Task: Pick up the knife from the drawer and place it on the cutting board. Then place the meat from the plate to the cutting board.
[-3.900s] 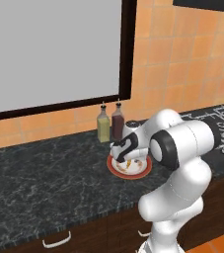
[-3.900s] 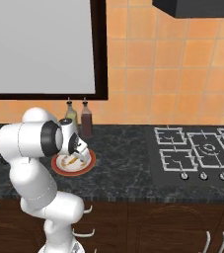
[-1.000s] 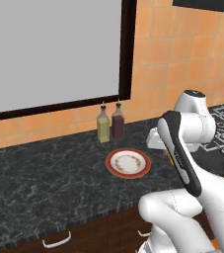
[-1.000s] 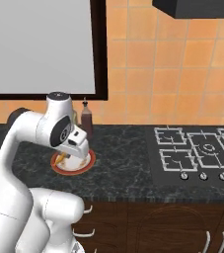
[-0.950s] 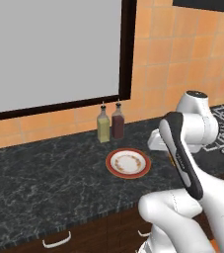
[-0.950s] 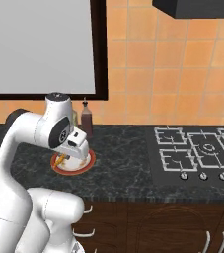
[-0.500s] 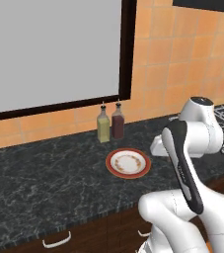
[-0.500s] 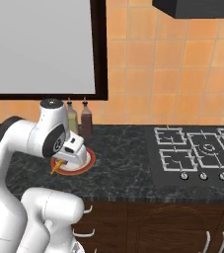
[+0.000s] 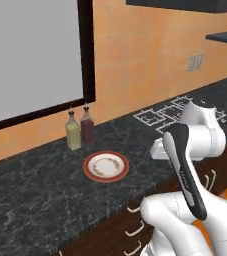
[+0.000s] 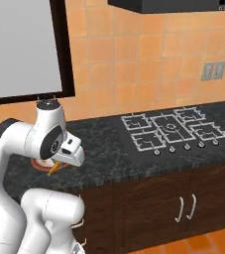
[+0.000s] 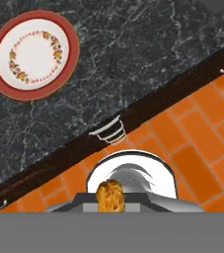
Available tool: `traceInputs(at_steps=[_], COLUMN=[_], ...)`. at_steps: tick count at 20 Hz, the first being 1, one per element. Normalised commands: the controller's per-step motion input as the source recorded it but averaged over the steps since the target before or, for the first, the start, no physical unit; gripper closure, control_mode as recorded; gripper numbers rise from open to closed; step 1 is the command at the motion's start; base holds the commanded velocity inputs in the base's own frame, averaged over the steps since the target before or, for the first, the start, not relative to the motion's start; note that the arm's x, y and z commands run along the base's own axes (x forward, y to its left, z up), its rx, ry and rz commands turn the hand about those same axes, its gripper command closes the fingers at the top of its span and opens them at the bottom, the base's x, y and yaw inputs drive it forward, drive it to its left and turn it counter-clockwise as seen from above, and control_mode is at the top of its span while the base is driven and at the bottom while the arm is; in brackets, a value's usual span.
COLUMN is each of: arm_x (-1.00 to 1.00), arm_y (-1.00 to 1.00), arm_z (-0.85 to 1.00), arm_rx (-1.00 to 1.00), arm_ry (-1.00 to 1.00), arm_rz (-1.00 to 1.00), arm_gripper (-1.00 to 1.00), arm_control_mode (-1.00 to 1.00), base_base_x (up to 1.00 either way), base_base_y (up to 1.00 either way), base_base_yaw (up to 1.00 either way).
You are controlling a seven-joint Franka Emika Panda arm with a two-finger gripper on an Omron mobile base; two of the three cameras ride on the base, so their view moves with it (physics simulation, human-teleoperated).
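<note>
The claw [image 10: 54,167] is closed on the meat [image 11: 109,194]. The small orange-tan lump sits pinched between the 2 fingers at the bottom of the hand view. The meat is therefore off the plate and carried in the air.

The plate [image 11: 33,54] lies bare on the counter [image 11: 148,54], well apart from the claw and toward the upper left of the hand view. In the left base view the plate [image 9: 106,166] is to the left of the hand, with 2 bottles [image 9: 81,131] just behind it. In the right base view the arm covers most of the plate [image 10: 38,163], and the claw hangs low at the counter's front edge, beside it.

Straight below the claw the hand view looks past the counter edge. There it shows a dark cabinet front with a white curved handle [image 11: 107,132] and the orange floor [image 11: 197,133].

The coming move turns on where the board lies, and these pictures do not let me tell its direction from the claw or how its long axis runs. The hob [image 10: 171,129] is well to the right, and the counter between it and the plate looks bare.

My judgement is that the 1 arm must go on carrying the meat until the board comes under the claw, and only then lower and let go. The meat is small and elongated, so a drop from height could make it roll.
</note>
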Motion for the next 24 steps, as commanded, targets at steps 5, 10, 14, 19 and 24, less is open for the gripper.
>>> traceInputs(at_steps=[5,10,14,19,24], arm_x=[0.00,0.00,0.00,0.00,0.00], arm_y=[0.00,0.00,0.00,0.00,0.00], arm_z=[0.00,0.00,0.00,0.00,0.00], arm_rx=[0.00,0.00,0.00,0.00,0.00], arm_ry=[0.00,0.00,0.00,0.00,0.00], arm_rz=[0.00,0.00,0.00,0.00,0.00], arm_gripper=[1.00,1.00,1.00,1.00,1.00], arm_control_mode=[1.00,1.00,1.00,1.00,1.00], base_base_x=[-0.14,0.00,0.00,0.00,0.08], base_base_y=[-0.10,-0.37,-0.85,-0.96,-0.76], base_base_yaw=[-0.79,-0.79,-0.70,-0.70,-0.73])
